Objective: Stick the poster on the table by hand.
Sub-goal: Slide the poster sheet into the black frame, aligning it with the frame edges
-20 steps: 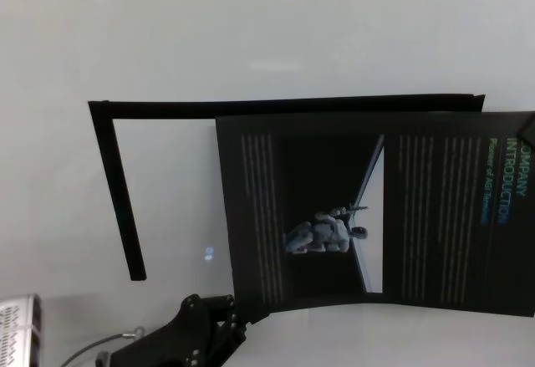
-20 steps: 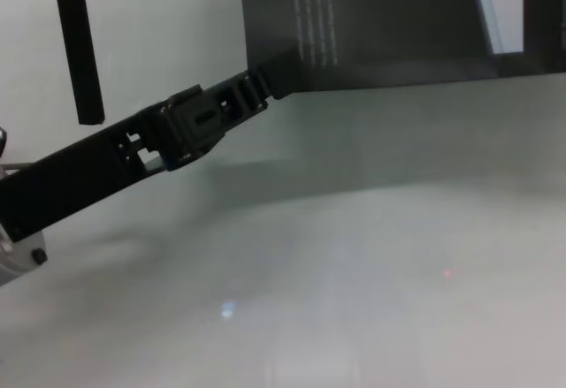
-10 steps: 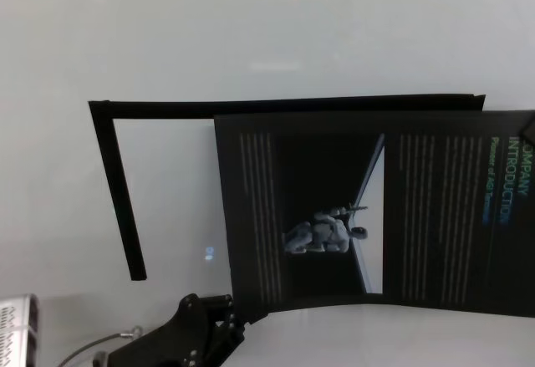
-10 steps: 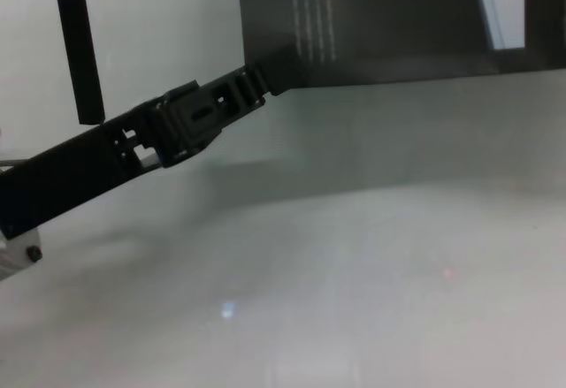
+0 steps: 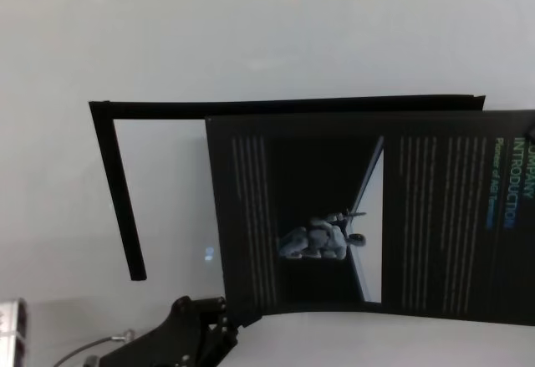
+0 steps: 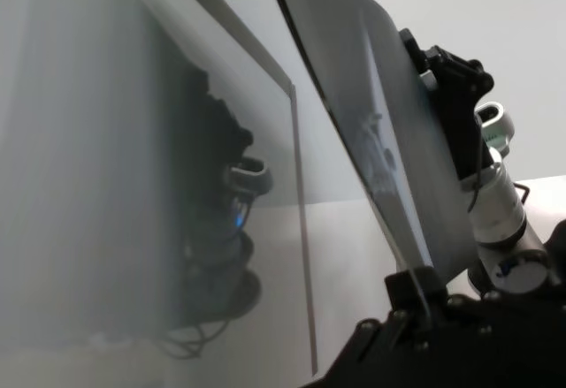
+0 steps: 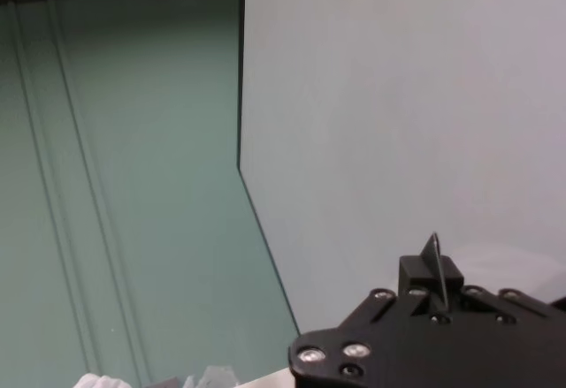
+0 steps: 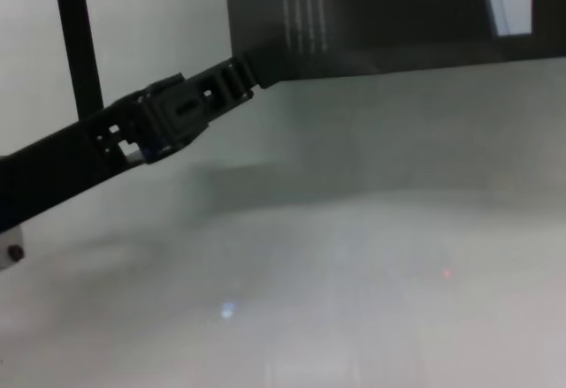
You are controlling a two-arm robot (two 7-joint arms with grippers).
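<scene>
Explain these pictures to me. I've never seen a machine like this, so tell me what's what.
This is a two-armed robot, and each arm ends in a black plastic pincer. Four cameras show the same moment: one on the head looking down, one lower on the chest, and one on each wrist.

The pale grey-white table fills most of each picture. On it is a thin black L-shaped bar.

The large, thin black poster has columns of pale text and a bluish picture. The left pincer is shut on its near left corner. The right pincer grips the far right corner, where the poster shows edge-on as a thin sliver.

In the left wrist view the poster seems to stand off the table, not yet pressed flat.
</scene>
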